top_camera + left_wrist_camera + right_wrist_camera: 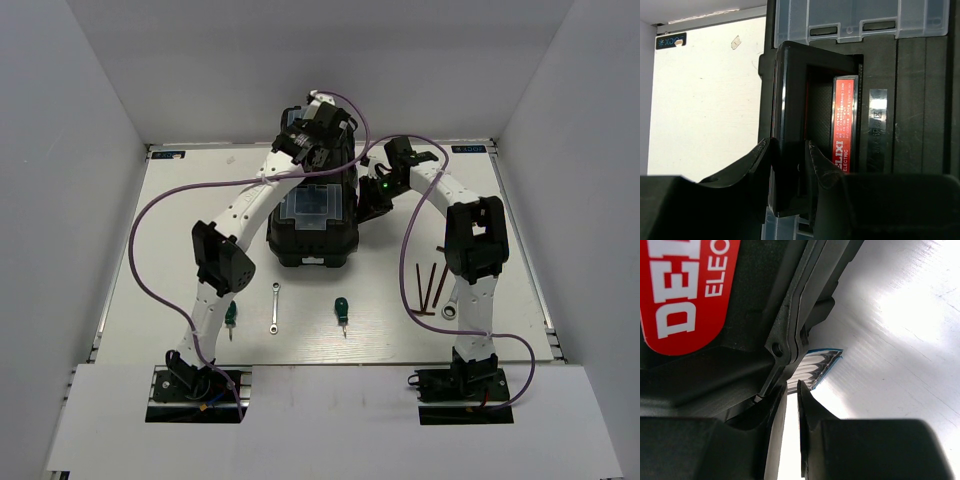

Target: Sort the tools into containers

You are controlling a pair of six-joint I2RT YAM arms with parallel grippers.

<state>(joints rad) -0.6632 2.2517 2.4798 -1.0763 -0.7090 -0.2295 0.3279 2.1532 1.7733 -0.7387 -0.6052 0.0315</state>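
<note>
The black toolbox (312, 215) stands at the table's middle back. My left gripper (316, 128) is over its lid, shut on the raised black handle (790, 150), beside the red label (844, 125). My right gripper (378, 195) sits low at the toolbox's right side (740, 340); its jaws stand a narrow slit apart with nothing between them, just under a shiny ribbed latch piece (820, 362). On the table lie two green screwdrivers (231, 315) (341, 310), a small wrench (273, 308), the hex keys (431, 285) and a larger wrench (452, 312), partly behind the right arm.
White walls enclose the table on three sides. A purple cable (150, 215) loops off each arm over the table. The left forearm (222, 262) hangs above the left screwdriver. A clear bin lid (860, 17) shows past the handle.
</note>
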